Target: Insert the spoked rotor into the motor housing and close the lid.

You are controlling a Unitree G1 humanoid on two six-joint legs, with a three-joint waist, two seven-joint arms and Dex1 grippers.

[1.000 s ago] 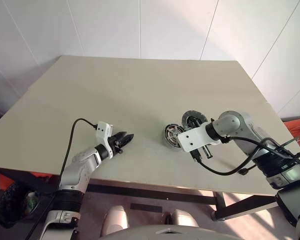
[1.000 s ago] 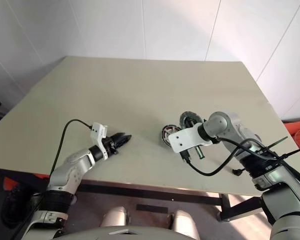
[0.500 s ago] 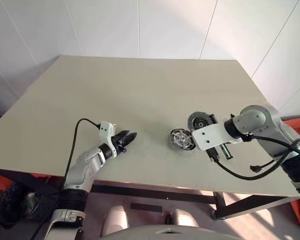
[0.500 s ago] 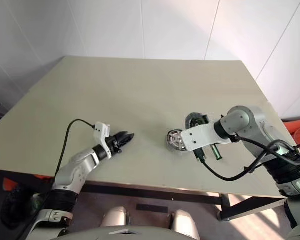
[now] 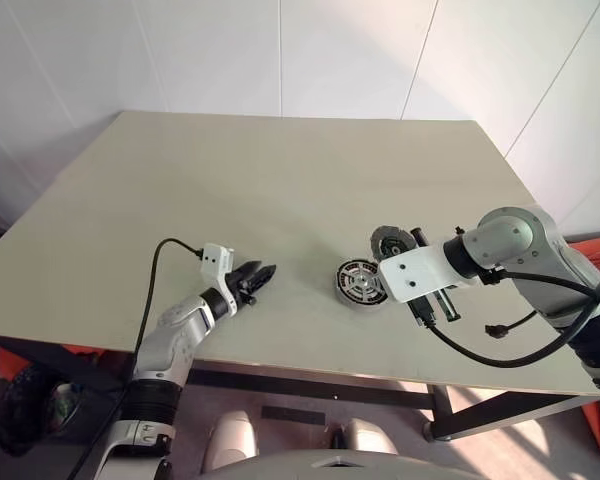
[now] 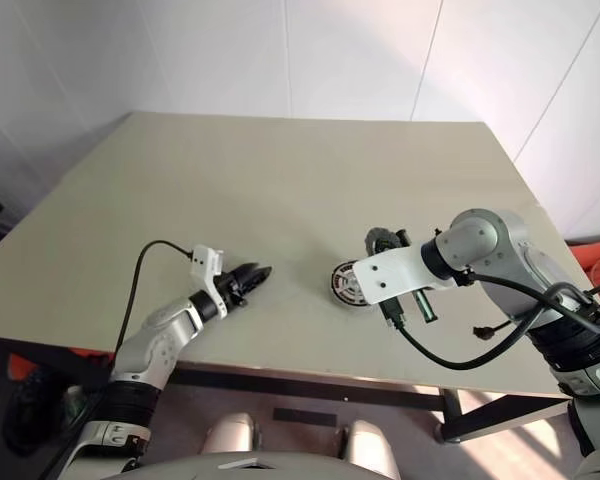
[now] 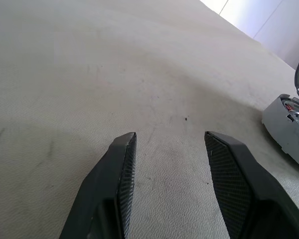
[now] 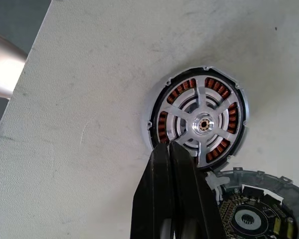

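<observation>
The motor housing point(image 5: 360, 282) lies flat near the table's front edge, its pale rim point(image 8: 150, 119) ringing copper-red windings. The spoked rotor point(image 8: 203, 123) sits inside it, pale spokes up, and the windings show between the spokes. The lid point(image 5: 391, 241), a grey disc with a dark centre, stands tilted up just behind and right of the housing, touching or nearly touching it. My right gripper point(image 8: 169, 147) is shut and empty, pointing steeply down, raised above the housing's near rim. My left gripper point(image 7: 169, 139) is open, low over bare table well left of the housing point(image 7: 289, 124).
The beige table point(image 5: 280, 180) stretches far behind the parts. Its front edge point(image 5: 310, 372) runs close below both grippers. A black cable point(image 5: 480, 345) loops under my right wrist, and another cable point(image 5: 155, 270) arcs over my left forearm.
My right gripper has lifted and drawn back a little from the housing, staying shut. The left gripper has kept still. The camera view has not shifted.
</observation>
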